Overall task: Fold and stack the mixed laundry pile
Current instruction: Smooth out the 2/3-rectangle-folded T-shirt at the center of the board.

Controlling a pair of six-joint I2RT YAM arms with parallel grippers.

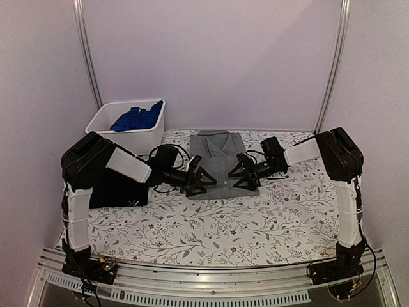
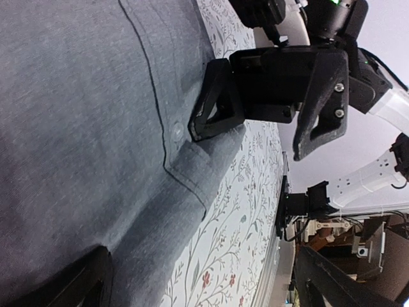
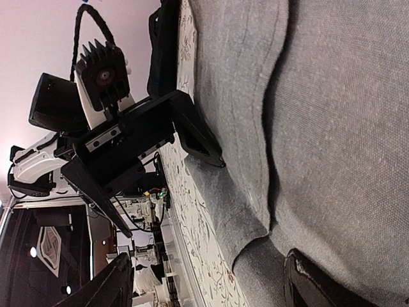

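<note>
From above you see the grey collared shirt point(image 1: 217, 163) lying flat, buttoned and collar far, at the middle of the floral table cover point(image 1: 268, 224). The left gripper point(image 1: 209, 181) is at its near left edge and the right gripper point(image 1: 234, 180) at its near right side. Only this view shows you all the rest of the laundry. A black T-shirt point(image 1: 115, 188) lies folded at the left, partly under the left arm, and its small light mark point(image 1: 133, 203) is too small to read. A bright blue garment point(image 1: 136, 118) is heaped in the white bin point(image 1: 146, 137) at the far left. The left wrist camera gives you what the top view cannot: the right jaws spread wide, one finger pressed on the shirt front just beside a button point(image 2: 177, 132), the other lifted clear, with no cloth pinched. The right wrist camera shows the left jaws fully apart, one fingertip touching the shirt's hem edge, holding nothing.
</note>
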